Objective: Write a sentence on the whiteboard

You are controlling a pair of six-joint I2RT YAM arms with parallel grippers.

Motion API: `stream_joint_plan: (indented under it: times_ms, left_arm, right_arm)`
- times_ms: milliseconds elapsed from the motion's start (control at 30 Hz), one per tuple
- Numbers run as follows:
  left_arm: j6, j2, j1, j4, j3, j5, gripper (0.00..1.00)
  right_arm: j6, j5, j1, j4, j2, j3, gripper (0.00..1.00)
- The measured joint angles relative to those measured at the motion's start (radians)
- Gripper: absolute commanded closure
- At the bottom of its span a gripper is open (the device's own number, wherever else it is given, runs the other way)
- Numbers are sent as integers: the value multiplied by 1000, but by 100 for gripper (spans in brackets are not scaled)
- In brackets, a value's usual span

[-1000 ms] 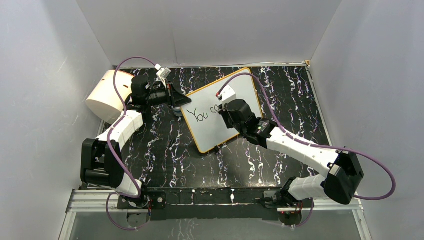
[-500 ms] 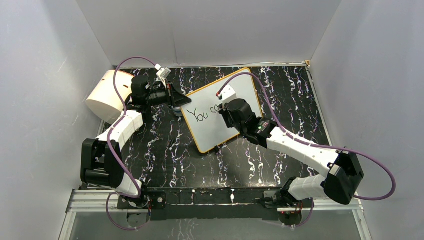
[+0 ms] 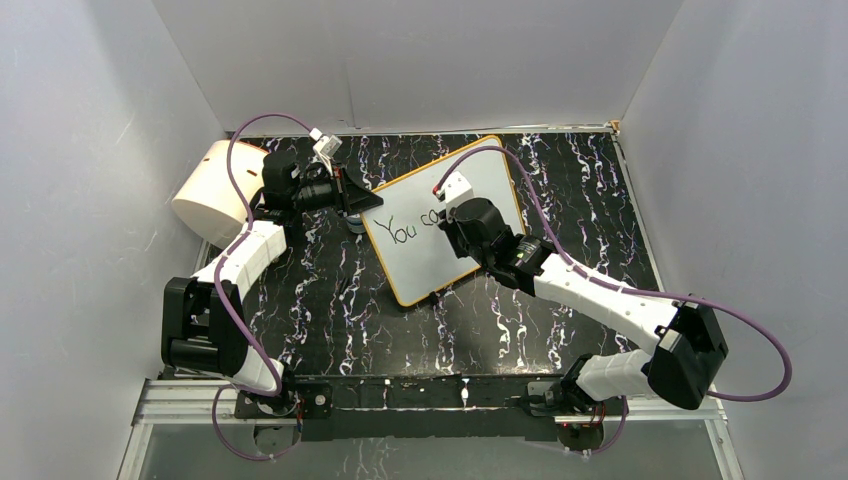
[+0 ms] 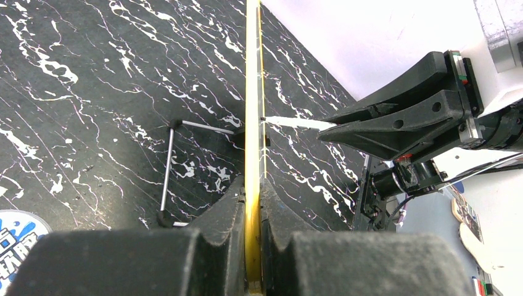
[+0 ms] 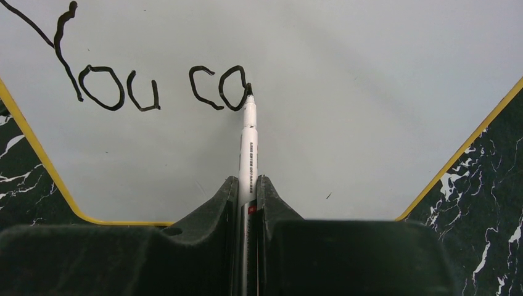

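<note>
Orange-yellow rim of the whiteboard (image 3: 430, 268), propped at centre frame, is clamped by the left gripper (image 4: 253, 196). At mid-board the right gripper (image 5: 248, 188) pinches a white marker (image 5: 249, 142), tip touching the sentence (image 5: 154, 86), which reads "You co".

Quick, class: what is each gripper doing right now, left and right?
Left gripper: closed on the whiteboard rim.
Right gripper: closed on the marker.

You see whiteboard (image 3: 432, 262) white, orange-yellow rim | lettering (image 3: 403, 231) black | table (image 3: 330, 295) black, white-veined marble | marker (image 5: 248, 148) white, black tip | cylinder (image 3: 203, 196) cream
</note>
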Motion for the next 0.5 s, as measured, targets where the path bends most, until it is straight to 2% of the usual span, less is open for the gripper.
stream_joint_plan:
  times_ms: [500]
  left_arm:
    - [0, 0, 0, 0, 0, 2, 100]
  right_arm:
    - [0, 0, 0, -37, -3, -1, 100]
